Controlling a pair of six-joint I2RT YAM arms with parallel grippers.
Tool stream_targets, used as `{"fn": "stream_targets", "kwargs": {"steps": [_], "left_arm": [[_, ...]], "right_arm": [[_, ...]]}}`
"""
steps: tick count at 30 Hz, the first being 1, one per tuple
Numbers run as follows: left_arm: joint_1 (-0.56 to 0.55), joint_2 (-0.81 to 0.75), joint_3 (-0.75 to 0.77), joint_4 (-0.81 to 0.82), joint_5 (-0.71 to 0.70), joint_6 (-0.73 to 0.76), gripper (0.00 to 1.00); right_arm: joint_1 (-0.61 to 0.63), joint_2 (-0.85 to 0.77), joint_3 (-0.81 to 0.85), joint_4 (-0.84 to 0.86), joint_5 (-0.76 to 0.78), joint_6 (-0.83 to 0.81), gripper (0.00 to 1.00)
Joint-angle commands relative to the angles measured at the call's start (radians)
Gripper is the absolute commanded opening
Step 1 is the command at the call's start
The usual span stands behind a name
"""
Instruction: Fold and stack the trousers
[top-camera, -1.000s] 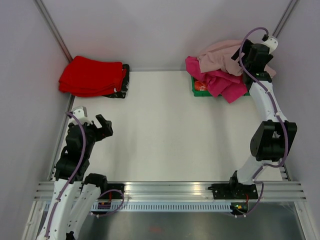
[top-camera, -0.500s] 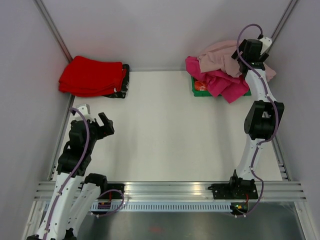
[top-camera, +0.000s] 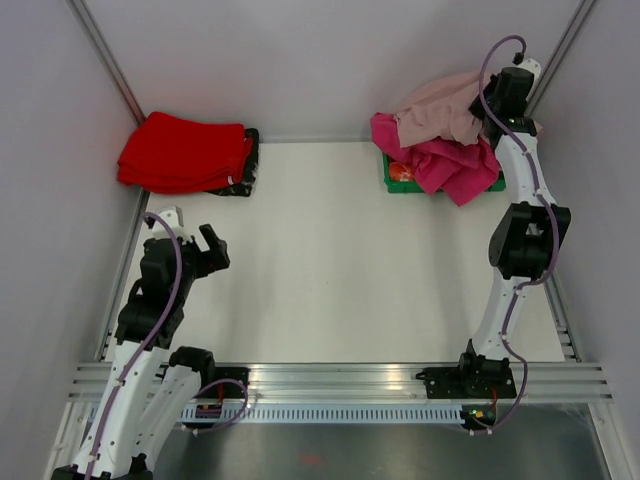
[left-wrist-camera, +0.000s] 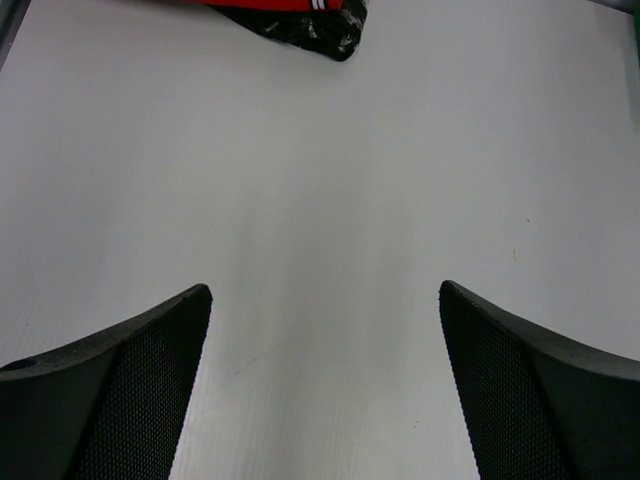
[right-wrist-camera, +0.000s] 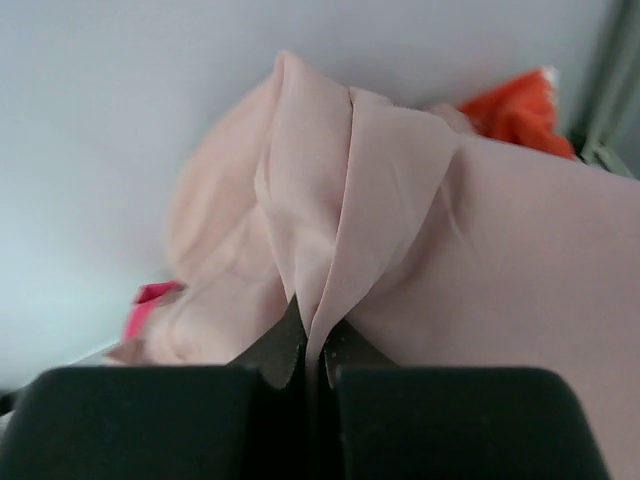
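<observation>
In the top view's upper right, the right gripper pinches a fold of the pale pink trousers heaped on the magenta garment, seemingly to drag them clear, while the left gripper hovers spread wide at lower left.

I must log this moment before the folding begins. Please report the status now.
Left gripper open, over table. Right gripper shut on trousers. Trousers bunched atop magenta garment, far right corner; it may drag along.

It was a robotics lab cell. A white table stood walled in by plain grey panels, with a slotted aluminium rail along its near edge.
</observation>
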Motion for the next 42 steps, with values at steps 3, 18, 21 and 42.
{"fn": "stream_targets", "kwargs": {"steps": [3,18,21,42], "left_arm": [[-0.003,-0.004,-0.007,0.047,0.035,0.043,1.0],[-0.002,-0.044,-0.004,0.055,0.059,0.041,1.0],[-0.003,-0.056,-0.001,0.044,0.001,0.032,1.0],[-0.002,-0.09,0.025,-0.054,-0.269,-0.053,1.0]], "right_arm": [[0.063,-0.277,0.115,0.154,-0.27,-0.018,0.0],[0.623,-0.627,0.095,0.057,-0.428,-0.123,0.0],[0.672,-0.64,0.008,0.057,-0.5,-0.098,0.0],[0.949,-0.594,-0.868,-0.031,-0.345,-0.064,0.0]]}}
